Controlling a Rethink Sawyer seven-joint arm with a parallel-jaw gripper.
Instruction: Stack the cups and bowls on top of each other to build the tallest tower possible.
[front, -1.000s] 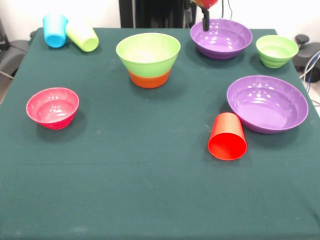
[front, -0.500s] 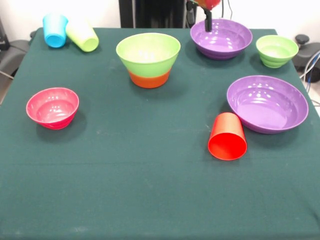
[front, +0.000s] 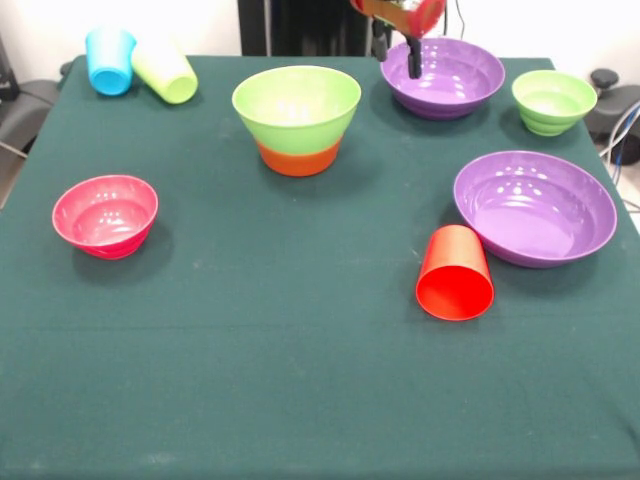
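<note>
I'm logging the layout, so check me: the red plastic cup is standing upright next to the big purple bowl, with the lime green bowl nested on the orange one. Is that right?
Not quite. In the front view the red plastic tumbler lies on its side beside the large glossy purple bowl, not upright. The large lime green bowl does sit nested on the orange bowl.

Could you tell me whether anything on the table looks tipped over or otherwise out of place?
Yes: the red cup lies on its side beside the nearer purple bowl, mouth toward the camera. At the far corner the lime green cup is also tipped over, lying next to the sky blue cup, which is on its side too. Every bowl sits upright.
</note>
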